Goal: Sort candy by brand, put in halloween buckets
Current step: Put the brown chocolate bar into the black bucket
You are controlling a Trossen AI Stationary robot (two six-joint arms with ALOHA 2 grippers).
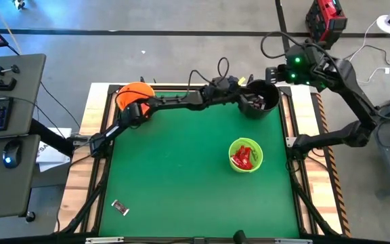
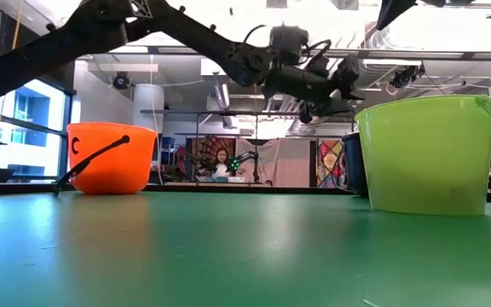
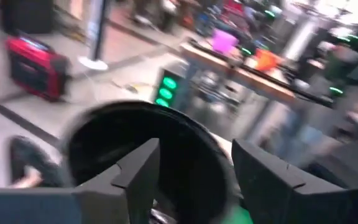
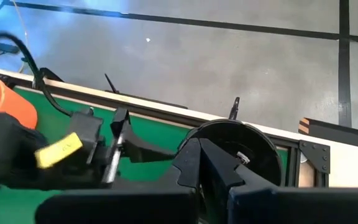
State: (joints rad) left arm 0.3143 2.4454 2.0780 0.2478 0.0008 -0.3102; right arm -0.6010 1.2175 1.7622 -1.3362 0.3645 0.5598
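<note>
1. Counter seen from above: a green-topped counter (image 1: 181, 169) carries three small round plastic pails. The orange pail (image 1: 133, 95) stands at the far left corner, the black pail (image 1: 260, 99) at the far right corner with dark-wrapped sweets (image 1: 253, 102) inside, and the lime green pail (image 1: 246, 155) sits nearer the right edge, holding red-wrapped sweets (image 1: 243, 157). One dark brown-wrapped sweet (image 1: 120, 207) with whitish ends lies alone near the front left corner. The left gripper (image 1: 242, 89) reaches along the far edge to the black pail's rim; the right gripper (image 1: 273, 74) waits just beyond that pail, off the far right corner.

2. Low view: the left gripper (image 2: 320, 95) hangs between the orange pail (image 2: 111, 158) and the green pail (image 2: 429, 153).

3. Left wrist view: the jaws stand parted with nothing between them, directly over the black pail's (image 3: 104, 143) mouth, so a sweet looks just released.

4. Right wrist view: the right jaws are clenched and empty, pointing at the black pail (image 4: 253, 140).

5. Handling, as a judgement: the remaining sweet is light, its crinkly wrapper slippery and lying flat; pinching across its narrow middle, pressed against the counter, seems safest.
</note>
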